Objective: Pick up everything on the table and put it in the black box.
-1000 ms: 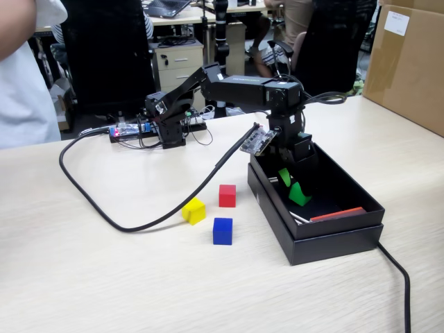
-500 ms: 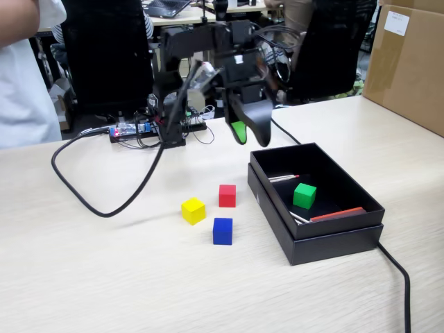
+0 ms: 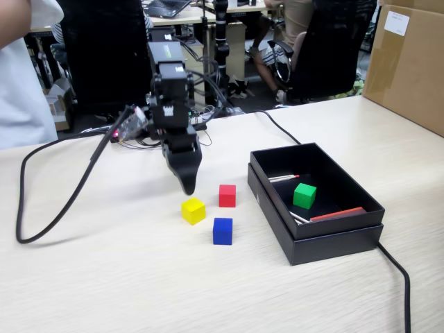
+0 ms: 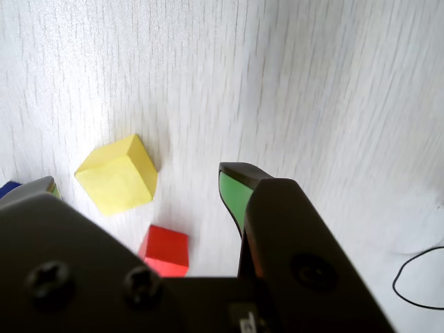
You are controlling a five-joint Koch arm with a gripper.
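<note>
The table [image 3: 104,277], a wide pale beige wood-grain top, fills most of the fixed view. Near the centre three small solid cubes rest on it, close together but apart: a yellow cube [image 3: 193,210] at left, a red cube [image 3: 227,195] just right of it and higher in the frame, a blue cube [image 3: 223,231] below both. Right of centre sits a shallow matte black cardboard box [image 3: 333,243]. A thick black cable [image 3: 52,208] loops across the left side, and another black cable [image 3: 397,274] leaves the box toward the lower right corner. A big brown cardboard carton [image 3: 409,66] stands at the upper right.
</note>
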